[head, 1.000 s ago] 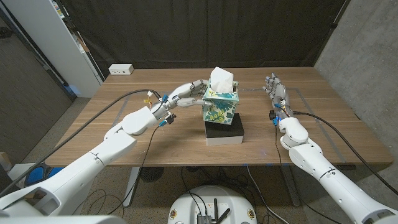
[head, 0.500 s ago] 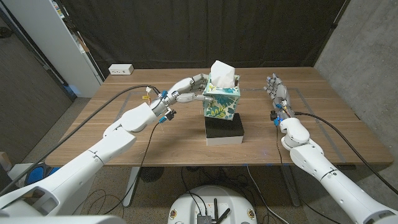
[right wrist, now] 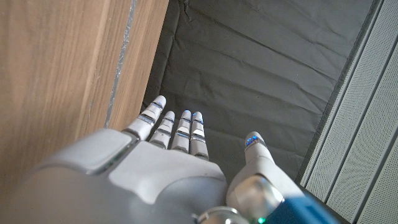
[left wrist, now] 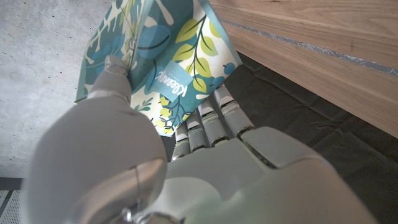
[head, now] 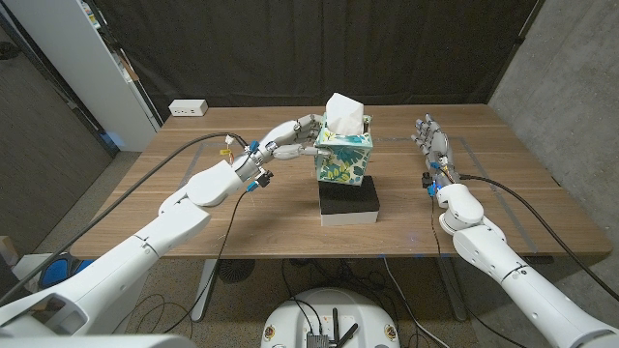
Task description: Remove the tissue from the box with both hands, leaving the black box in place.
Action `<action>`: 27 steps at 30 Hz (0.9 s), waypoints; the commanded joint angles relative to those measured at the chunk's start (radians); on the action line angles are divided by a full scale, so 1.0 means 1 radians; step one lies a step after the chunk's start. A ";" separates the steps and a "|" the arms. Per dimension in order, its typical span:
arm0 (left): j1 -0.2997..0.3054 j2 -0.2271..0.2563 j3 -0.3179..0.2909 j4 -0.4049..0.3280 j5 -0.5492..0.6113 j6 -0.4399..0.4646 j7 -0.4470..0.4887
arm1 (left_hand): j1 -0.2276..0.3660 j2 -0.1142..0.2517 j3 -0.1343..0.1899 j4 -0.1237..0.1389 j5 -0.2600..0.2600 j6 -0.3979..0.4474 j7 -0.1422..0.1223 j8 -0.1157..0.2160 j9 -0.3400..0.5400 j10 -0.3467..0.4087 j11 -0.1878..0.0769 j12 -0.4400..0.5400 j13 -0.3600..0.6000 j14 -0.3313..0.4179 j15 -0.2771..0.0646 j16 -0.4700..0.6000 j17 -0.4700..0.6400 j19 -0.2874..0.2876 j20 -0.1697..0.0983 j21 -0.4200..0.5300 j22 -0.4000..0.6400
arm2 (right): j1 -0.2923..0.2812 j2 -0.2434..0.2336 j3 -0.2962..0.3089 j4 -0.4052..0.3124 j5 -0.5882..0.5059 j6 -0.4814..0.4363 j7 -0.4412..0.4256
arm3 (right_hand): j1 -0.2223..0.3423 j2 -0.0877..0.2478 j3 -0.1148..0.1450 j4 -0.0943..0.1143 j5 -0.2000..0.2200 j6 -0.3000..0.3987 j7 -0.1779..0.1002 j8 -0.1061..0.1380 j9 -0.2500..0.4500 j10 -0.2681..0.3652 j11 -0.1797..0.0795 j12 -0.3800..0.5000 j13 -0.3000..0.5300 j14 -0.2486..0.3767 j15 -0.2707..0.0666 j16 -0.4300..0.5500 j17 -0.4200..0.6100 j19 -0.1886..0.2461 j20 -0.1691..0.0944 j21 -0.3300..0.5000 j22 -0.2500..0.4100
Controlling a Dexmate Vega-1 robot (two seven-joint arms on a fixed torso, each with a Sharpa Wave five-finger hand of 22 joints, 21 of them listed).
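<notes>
- Tissue box (head: 344, 158), patterned with teal and green leaves, is held up in the air above the black box (head: 349, 199), clear of it.
- White tissue (head: 345, 115) sticks up out of the top of the tissue box.
- Left hand (head: 288, 141) grips the tissue box by its side, fingers (left wrist: 214, 116) pressed against the printed card.
- Black box sits on a white base (head: 350, 217) near the middle of the wooden table (head: 503, 198).
- Right hand (head: 431, 143) stands well apart from the tissue box, fingers straight and spread, holding nothing.
- White power strip (head: 188, 108) lies at the table's far left corner.
</notes>
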State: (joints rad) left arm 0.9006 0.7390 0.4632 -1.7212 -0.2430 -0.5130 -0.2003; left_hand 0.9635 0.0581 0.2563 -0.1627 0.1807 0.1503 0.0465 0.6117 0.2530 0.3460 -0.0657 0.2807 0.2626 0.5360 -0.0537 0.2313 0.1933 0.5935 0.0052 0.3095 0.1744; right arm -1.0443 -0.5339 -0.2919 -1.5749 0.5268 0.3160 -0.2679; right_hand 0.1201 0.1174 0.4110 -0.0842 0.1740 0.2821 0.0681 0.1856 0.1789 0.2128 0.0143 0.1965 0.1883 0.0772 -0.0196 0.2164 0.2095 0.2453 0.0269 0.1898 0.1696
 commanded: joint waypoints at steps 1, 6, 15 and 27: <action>0.011 0.002 -0.008 -0.003 0.002 0.005 0.013 | -0.004 -0.001 0.007 0.002 0.003 0.003 -0.005 0.010 0.003 0.008 -0.002 -0.004 0.005 0.006 -0.160 -0.005 0.002 0.066 -0.122 -0.004 0.003 | -0.030 -0.008 0.008 -0.030 0.007 -0.005 -0.008 | 0.004 0.012 0.003 -0.008 0.005 0.002 0.002 0.005 0.002 0.001 -0.001 -0.002 0.005 0.003 0.004 0.003 0.002 0.001 0.000 0.005 0.004; 0.008 0.000 -0.006 0.002 -0.002 0.002 0.008 | -0.005 -0.001 0.009 0.002 0.003 0.001 -0.005 0.010 0.003 0.007 -0.001 -0.007 0.006 0.006 -0.161 -0.006 0.002 0.066 -0.123 -0.006 0.004 | -0.060 -0.011 0.018 -0.054 0.005 -0.003 -0.026 | 0.005 0.013 0.004 -0.008 0.006 0.001 0.003 0.005 0.002 0.000 -0.001 -0.003 0.005 0.001 0.004 0.002 0.002 0.000 0.000 0.005 0.004; 0.002 -0.003 -0.002 0.007 -0.003 -0.001 0.001 | -0.006 0.001 0.013 0.002 0.003 0.000 -0.004 0.013 0.002 0.007 -0.001 -0.011 0.008 0.006 -0.162 -0.010 0.003 0.066 -0.122 -0.010 0.004 | -0.126 -0.017 0.038 -0.104 0.000 0.016 -0.052 | 0.007 0.015 0.005 -0.010 0.006 0.000 0.006 0.005 0.002 -0.001 -0.003 -0.003 0.005 0.000 0.004 0.002 0.002 -0.001 0.000 0.005 0.004; -0.004 -0.007 0.002 0.016 -0.005 -0.006 -0.004 | -0.008 -0.002 0.015 0.002 0.003 -0.002 -0.006 0.015 0.001 0.008 -0.002 -0.015 0.009 0.005 -0.162 -0.014 0.002 0.066 -0.125 -0.014 0.004 | -0.202 -0.012 0.062 -0.164 -0.030 0.032 -0.104 | 0.008 0.016 0.006 -0.012 0.007 -0.002 0.005 0.004 0.002 -0.003 -0.002 -0.004 0.005 -0.001 0.006 0.001 0.002 -0.001 -0.001 0.005 0.004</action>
State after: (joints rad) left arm 0.9024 0.7355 0.4600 -1.7136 -0.2457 -0.5127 -0.1990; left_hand 0.9631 0.0576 0.2659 -0.1613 0.1767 0.1464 0.0427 0.6185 0.2512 0.3482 -0.0677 0.2731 0.2676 0.5359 -0.0537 0.2197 0.1931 0.6002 -0.0015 0.2980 0.1748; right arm -1.1827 -0.5480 -0.2504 -1.6868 0.5209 0.3351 -0.3248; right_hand 0.1202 0.1174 0.4166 -0.0897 0.1740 0.2821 0.0681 0.1856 0.1789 0.2127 0.0143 0.1965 0.1883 0.0772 -0.0197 0.2164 0.2095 0.2453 0.0269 0.1898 0.1696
